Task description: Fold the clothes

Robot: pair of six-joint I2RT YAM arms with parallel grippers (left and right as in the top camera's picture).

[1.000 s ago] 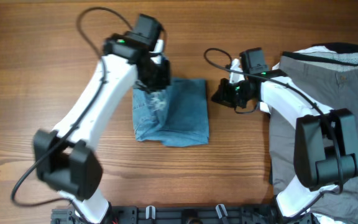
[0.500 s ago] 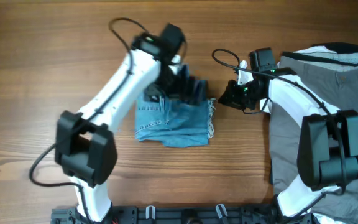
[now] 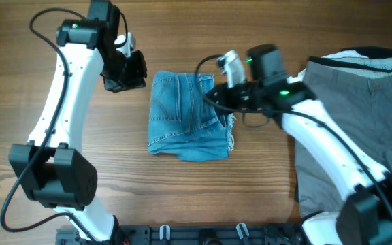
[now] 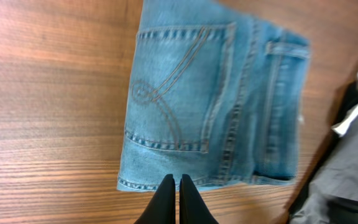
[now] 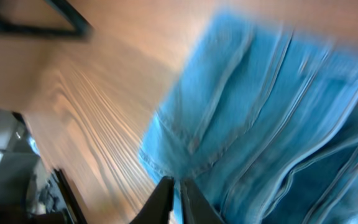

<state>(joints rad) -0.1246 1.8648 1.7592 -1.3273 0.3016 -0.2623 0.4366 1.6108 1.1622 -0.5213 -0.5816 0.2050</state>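
The light-blue jeans [image 3: 186, 116] lie folded into a rough square at mid-table, back pocket up and a frayed hem at the right edge. In the left wrist view the jeans [image 4: 210, 93] fill the upper middle. My left gripper [image 3: 140, 71] is shut and empty, just off the jeans' upper left edge; its tips [image 4: 179, 186] sit at the denim's border. My right gripper [image 3: 211, 95] is shut, over the jeans' upper right edge. Its tips [image 5: 178, 186] lie over the blurred denim [image 5: 272, 124]; I cannot tell if they pinch cloth.
Grey trousers [image 3: 359, 122] lie spread at the right side of the table, also showing in the left wrist view [image 4: 347, 174]. A white garment's edge [image 3: 386, 63] lies at their top. The arms' base rail [image 3: 203, 235] runs along the front edge.
My left arm swung up and left off the jeans, leaving the fold lying flat. My right arm moved left from beside the jeans onto their right edge.
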